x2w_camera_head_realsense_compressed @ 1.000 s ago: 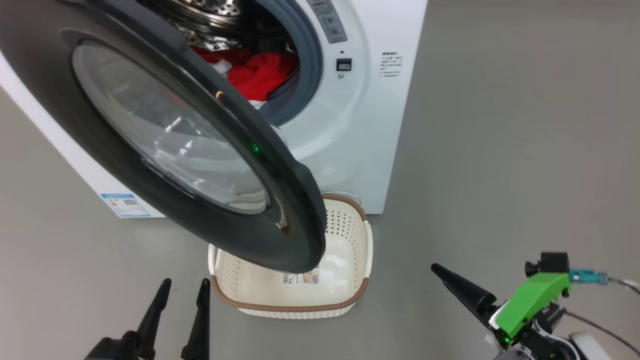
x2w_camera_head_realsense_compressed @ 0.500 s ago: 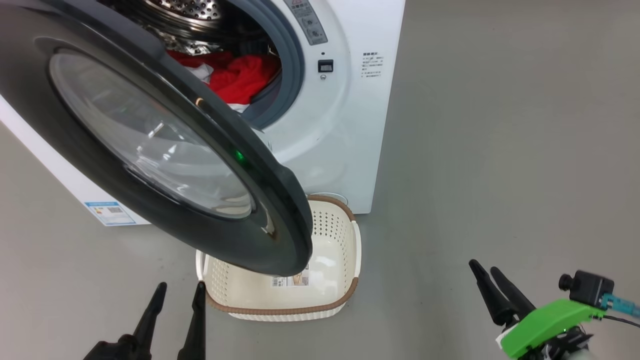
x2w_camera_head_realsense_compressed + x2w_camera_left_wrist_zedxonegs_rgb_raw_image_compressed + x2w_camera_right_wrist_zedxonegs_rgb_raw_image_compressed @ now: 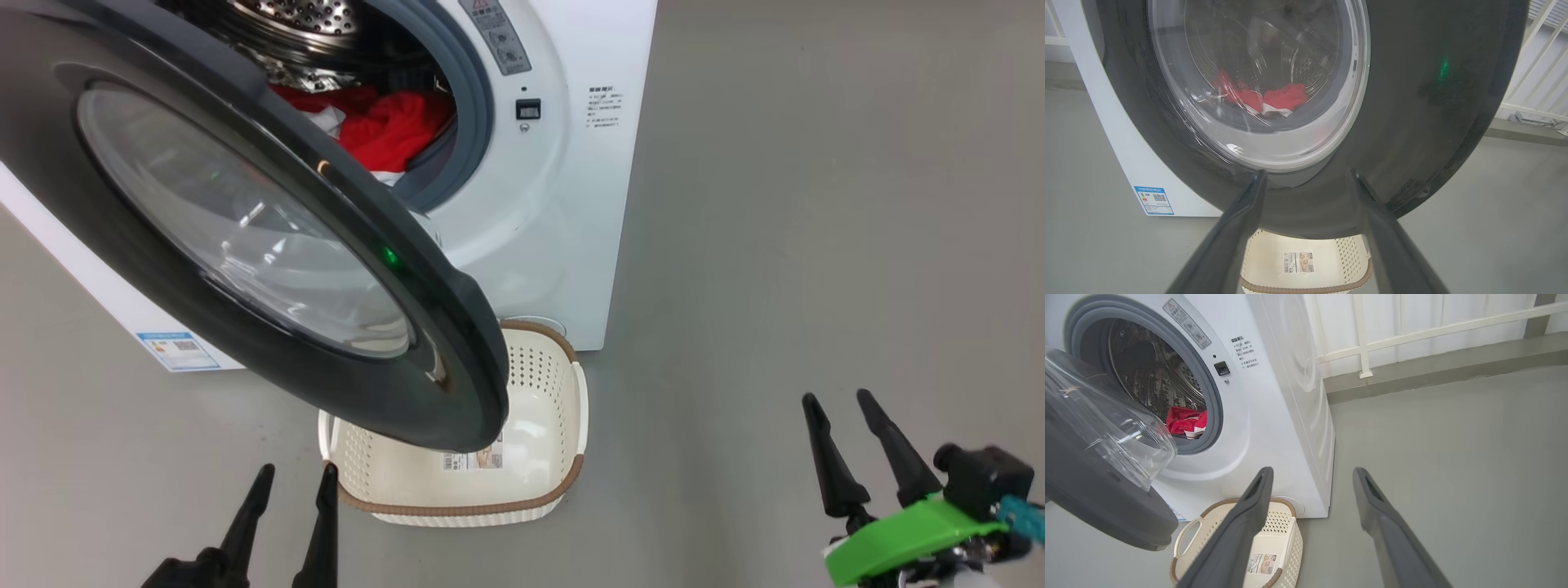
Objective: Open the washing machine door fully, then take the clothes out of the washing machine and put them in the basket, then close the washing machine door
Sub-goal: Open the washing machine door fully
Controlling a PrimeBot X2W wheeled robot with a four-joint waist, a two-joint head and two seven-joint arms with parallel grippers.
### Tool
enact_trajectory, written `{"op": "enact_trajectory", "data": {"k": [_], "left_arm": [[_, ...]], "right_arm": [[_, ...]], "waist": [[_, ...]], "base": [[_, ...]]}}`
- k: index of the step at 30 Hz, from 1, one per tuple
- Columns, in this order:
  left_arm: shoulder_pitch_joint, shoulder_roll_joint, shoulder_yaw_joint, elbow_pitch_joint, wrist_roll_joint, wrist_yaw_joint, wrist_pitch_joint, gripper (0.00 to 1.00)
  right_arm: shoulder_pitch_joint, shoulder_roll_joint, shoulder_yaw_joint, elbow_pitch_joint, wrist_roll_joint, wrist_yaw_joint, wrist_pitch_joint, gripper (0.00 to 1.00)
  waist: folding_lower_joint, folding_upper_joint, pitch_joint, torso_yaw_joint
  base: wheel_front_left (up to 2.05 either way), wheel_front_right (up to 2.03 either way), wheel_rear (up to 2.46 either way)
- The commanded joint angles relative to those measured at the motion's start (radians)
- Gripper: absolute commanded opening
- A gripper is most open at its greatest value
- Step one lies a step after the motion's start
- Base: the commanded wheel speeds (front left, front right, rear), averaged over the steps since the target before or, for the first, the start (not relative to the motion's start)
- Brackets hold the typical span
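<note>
The washing machine stands with its round black-rimmed door swung partly open, overhanging the basket. Red clothes lie in the steel drum; they also show through the door glass and past the grey ring. The cream basket with its brown rim sits on the floor before the machine, holding nothing but a paper label. My left gripper is open, low left, just short of the door's lower rim. My right gripper is open at lower right, over bare floor.
Grey floor spreads to the right of the machine. A white railing and low kerb run behind it. A blue sticker marks the machine's base at the left.
My right gripper swung from pointing up-left to pointing straight up and moved right. The head camera shifted slightly, so the machine and basket sit a little further left. The left gripper barely moved.
</note>
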Motion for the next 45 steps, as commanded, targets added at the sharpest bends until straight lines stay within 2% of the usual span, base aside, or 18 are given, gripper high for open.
{"op": "enact_trajectory", "data": {"k": [1, 6, 11, 27, 34, 35, 36, 37, 38, 45], "left_arm": [[-0.010, 0.010, 0.031, -0.018, 0.004, -0.006, -0.012, 1.00], [-0.006, 0.010, 0.026, -0.020, 0.005, -0.006, -0.012, 1.00], [-0.001, 0.010, 0.020, -0.025, 0.005, -0.006, -0.012, 1.00], [0.001, 0.010, 0.017, -0.028, 0.004, -0.006, -0.012, 1.00], [-0.002, 0.010, 0.013, -0.028, 0.003, -0.006, -0.012, 1.00], [-0.003, 0.010, 0.012, -0.028, 0.003, -0.006, -0.012, 1.00], [-0.004, 0.010, 0.012, -0.027, 0.003, -0.006, -0.012, 1.00], [-0.005, 0.010, 0.011, -0.028, 0.002, -0.006, -0.012, 1.00], [-0.006, 0.010, 0.011, -0.028, 0.002, -0.006, -0.012, 1.00], [-0.008, 0.010, 0.004, -0.032, -0.001, -0.006, -0.012, 1.00]], "right_arm": [[0.029, 0.019, -0.030, -0.057, -0.084, 0.000, -0.010, 1.00], [0.090, 0.087, -0.123, -0.167, -0.258, 0.000, -0.010, 1.00], [0.147, 0.109, -0.152, -0.214, -0.323, 0.000, -0.011, 1.00], [0.168, 0.114, -0.155, -0.187, -0.316, 0.000, -0.011, 1.00], [0.160, 0.114, -0.118, -0.183, -0.285, 0.000, -0.011, 1.00], [0.157, 0.114, -0.109, -0.182, -0.268, 0.000, -0.011, 0.90], [0.152, 0.114, -0.103, -0.183, -0.235, 0.000, -0.011, 0.42], [0.144, 0.114, -0.093, -0.191, -0.207, 0.000, -0.011, 0.26], [0.137, 0.114, -0.074, -0.199, -0.185, 0.000, -0.011, 0.00], [0.050, 0.114, -0.004, -0.261, 0.047, 0.000, -0.011, 0.00]], "waist": [[0.0000, 0.0000, -0.003, 0.002], [0.0000, 0.0000, -0.009, 0.007], [0.0000, 0.0000, -0.015, 0.013], [0.0000, 0.0000, -0.015, 0.014], [0.0000, 0.0000, -0.012, 0.019], [0.0000, 0.0000, -0.012, 0.020], [0.0000, 0.0000, -0.011, 0.022], [0.0000, 0.0000, -0.010, 0.023], [0.0000, 0.0000, -0.009, 0.025], [0.0000, 0.0000, -0.002, 0.041]], "base": [[0.00, 0.00, 0.00], [0.00, 0.00, 0.00], [0.00, 0.00, 0.00], [0.00, 0.00, 0.00], [0.00, 0.00, 0.00], [0.00, 0.00, 0.00], [0.00, 0.00, 0.00], [0.00, 0.00, 0.00], [0.00, 0.00, 0.00], [0.00, 0.00, 0.00]]}}
